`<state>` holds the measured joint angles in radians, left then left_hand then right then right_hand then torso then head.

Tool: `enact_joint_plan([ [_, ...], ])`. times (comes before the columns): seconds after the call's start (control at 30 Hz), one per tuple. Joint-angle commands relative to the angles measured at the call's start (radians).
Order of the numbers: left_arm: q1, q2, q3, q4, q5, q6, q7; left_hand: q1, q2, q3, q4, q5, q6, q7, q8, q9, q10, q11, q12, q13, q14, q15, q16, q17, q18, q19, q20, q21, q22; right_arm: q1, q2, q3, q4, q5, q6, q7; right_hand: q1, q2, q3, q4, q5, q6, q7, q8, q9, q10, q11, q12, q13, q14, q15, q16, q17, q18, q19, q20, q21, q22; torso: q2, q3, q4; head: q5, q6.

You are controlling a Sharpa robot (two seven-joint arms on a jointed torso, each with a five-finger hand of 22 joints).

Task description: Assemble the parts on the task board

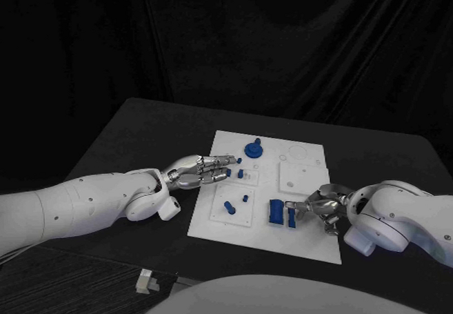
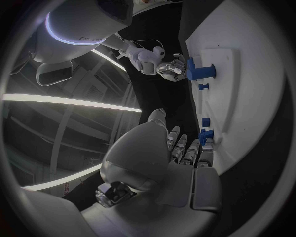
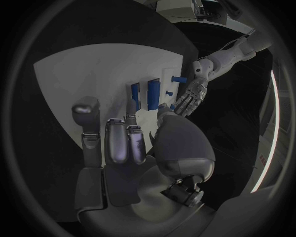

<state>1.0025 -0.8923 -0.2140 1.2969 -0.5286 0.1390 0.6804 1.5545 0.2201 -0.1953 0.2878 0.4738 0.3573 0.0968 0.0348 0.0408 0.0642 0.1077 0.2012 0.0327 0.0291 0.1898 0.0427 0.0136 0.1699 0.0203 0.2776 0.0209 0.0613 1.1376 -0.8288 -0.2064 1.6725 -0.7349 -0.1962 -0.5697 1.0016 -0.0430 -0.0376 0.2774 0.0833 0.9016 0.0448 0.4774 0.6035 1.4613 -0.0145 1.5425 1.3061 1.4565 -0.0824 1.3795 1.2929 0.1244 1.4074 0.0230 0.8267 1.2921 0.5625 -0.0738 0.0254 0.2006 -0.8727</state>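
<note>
The white task board (image 1: 311, 245) lies mid-table. On it are a blue knob (image 1: 254, 150) at the far end, a few small blue pegs (image 1: 246, 197) and two longer blue blocks (image 1: 276, 212) side by side. My left hand (image 1: 202, 170) reaches flat over the board's left edge, fingers stretched out, thumb apart. Its fingertips (image 2: 203, 148) line up with a small blue peg (image 2: 205, 133), and I cannot tell if they touch it. My right hand (image 1: 321, 207) sits at the board's right side with fingers half curled, one fingertip over the narrower blue block (image 3: 135, 95), holding nothing.
A small pale object (image 1: 145, 281) lies near the table's front left edge. Black table surface (image 1: 136, 139) surrounds the board on all sides. Dark curtains hang behind the table.
</note>
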Motion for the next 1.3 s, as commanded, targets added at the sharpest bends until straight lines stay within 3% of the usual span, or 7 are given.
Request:
enact_joint_plan([
  [0.03, -0.003, 0.003, 0.000, 0.000, 0.006, 0.014, 0.125, 0.014, -0.005, 0.028, -0.010, 0.013, -0.003, 0.005, 0.004, -0.002, -0.005, 0.002, 0.008, -0.001, 0.001, 0.006, 0.015, 0.002, -0.007, 0.004, 0.009, -0.002, 0.004, -0.002, 0.000, 0.000, 0.003, 0.005, -0.006, 0.005, 0.017, 0.017, -0.028, 0.007, -0.007, -0.007, 0.002, 0.027, 0.020, 0.098, -0.012, 0.016, 0.249, 0.060, -0.005, 0.012, 0.016, 0.002, -0.006, 0.001, -0.006, 0.111, 0.000, -0.0001, 0.0003, 0.000, 0.000],
  [0.33, -0.006, 0.002, 0.000, 0.000, 0.006, 0.016, 0.126, 0.015, -0.004, 0.031, -0.010, 0.012, -0.005, 0.006, 0.003, -0.002, -0.006, 0.002, 0.007, -0.001, 0.001, 0.008, 0.016, 0.002, -0.007, 0.004, 0.010, -0.002, 0.003, -0.002, -0.013, 0.000, 0.011, 0.011, -0.051, 0.030, 0.007, 0.030, -0.041, 0.012, -0.008, -0.023, 0.001, 0.048, 0.039, 0.099, -0.013, 0.017, 0.251, 0.061, -0.006, 0.015, 0.019, 0.002, -0.006, 0.000, -0.002, 0.112, 0.000, -0.0002, 0.0000, 0.002, 0.000],
  [0.47, -0.007, 0.000, 0.000, 0.002, 0.006, 0.013, 0.132, 0.015, -0.004, 0.031, -0.010, 0.013, -0.003, 0.006, 0.004, -0.002, -0.006, 0.002, 0.008, -0.001, 0.001, 0.008, 0.016, 0.002, -0.008, 0.003, 0.010, -0.002, 0.003, -0.002, -0.026, 0.000, 0.025, 0.009, -0.110, 0.077, -0.022, 0.067, -0.054, 0.014, 0.041, -0.036, -0.001, 0.073, 0.058, 0.105, -0.014, 0.023, 0.258, 0.066, -0.008, 0.030, 0.038, -0.002, -0.001, -0.001, 0.020, 0.117, 0.000, -0.0002, -0.0002, 0.003, 0.000],
  [0.6, -0.008, -0.007, 0.000, 0.012, 0.006, -0.001, 0.148, 0.016, -0.005, 0.033, -0.009, 0.014, 0.005, 0.008, 0.005, -0.001, -0.003, 0.003, 0.014, 0.000, 0.001, 0.004, 0.016, 0.002, -0.007, 0.003, 0.008, -0.002, 0.003, 0.003, -0.057, 0.000, 0.055, 0.002, -0.198, 0.173, -0.088, 0.115, -0.107, 0.015, 0.158, -0.026, -0.008, 0.102, 0.068, 0.110, -0.022, 0.028, 0.265, 0.076, -0.013, 0.058, 0.075, -0.010, 0.017, -0.006, 0.086, 0.130, 0.000, -0.0002, 0.0000, 0.004, 0.000],
  [0.87, -0.008, -0.052, 0.001, 0.077, 0.006, -0.058, 0.176, 0.016, -0.015, 0.035, -0.005, 0.015, 0.037, 0.027, 0.009, 0.002, 0.011, 0.014, 0.038, 0.003, 0.002, -0.026, 0.022, 0.003, 0.007, 0.006, -0.002, 0.000, 0.008, 0.022, -0.117, 0.000, 0.104, 0.014, -0.368, 0.429, -0.109, 0.164, -0.172, 0.014, 0.174, 0.030, -0.021, 0.108, 0.050, 0.047, -0.032, -0.047, 0.170, 0.048, -0.020, -0.026, -0.039, 0.006, -0.019, -0.013, -0.008, 0.103, 0.000, 0.0003, -0.0003, -0.003, 0.000],
  [1.07, 0.015, -0.104, 0.001, 0.148, 0.023, -0.121, 0.200, 0.010, -0.023, 0.033, -0.001, 0.015, 0.068, 0.039, 0.013, 0.004, 0.021, 0.018, 0.056, 0.005, 0.003, -0.047, 0.026, 0.004, 0.013, 0.007, -0.013, 0.000, 0.008, 0.041, -0.138, 0.000, 0.116, 0.152, -0.480, 0.715, -0.024, 0.196, -0.244, 0.014, 0.208, 0.042, 0.012, 0.053, -0.033, -0.276, 0.007, -0.554, -0.345, -0.149, 0.024, -0.627, -0.638, 0.057, -0.196, 0.034, -0.495, -0.088, -0.001, 0.0004, 0.0003, -0.015, 0.000],
  [1.3, 0.091, -0.151, 0.002, 0.212, 0.083, -0.171, 0.219, 0.000, -0.032, 0.027, 0.002, 0.016, 0.100, 0.040, 0.015, 0.006, 0.035, 0.016, 0.080, 0.008, 0.002, -0.068, 0.029, 0.004, 0.013, 0.006, -0.036, -0.001, 0.006, 0.071, -0.140, 0.000, 0.109, 0.254, -0.576, 0.966, 0.027, 0.226, -0.324, 0.014, 0.247, 0.050, 0.047, 0.033, -0.106, -0.372, 0.053, -0.930, -0.701, -0.188, 0.086, -1.034, -0.823, 0.055, -0.231, 0.090, -0.712, -0.320, -0.007, 0.0019, 0.0005, -0.030, 0.000],
])
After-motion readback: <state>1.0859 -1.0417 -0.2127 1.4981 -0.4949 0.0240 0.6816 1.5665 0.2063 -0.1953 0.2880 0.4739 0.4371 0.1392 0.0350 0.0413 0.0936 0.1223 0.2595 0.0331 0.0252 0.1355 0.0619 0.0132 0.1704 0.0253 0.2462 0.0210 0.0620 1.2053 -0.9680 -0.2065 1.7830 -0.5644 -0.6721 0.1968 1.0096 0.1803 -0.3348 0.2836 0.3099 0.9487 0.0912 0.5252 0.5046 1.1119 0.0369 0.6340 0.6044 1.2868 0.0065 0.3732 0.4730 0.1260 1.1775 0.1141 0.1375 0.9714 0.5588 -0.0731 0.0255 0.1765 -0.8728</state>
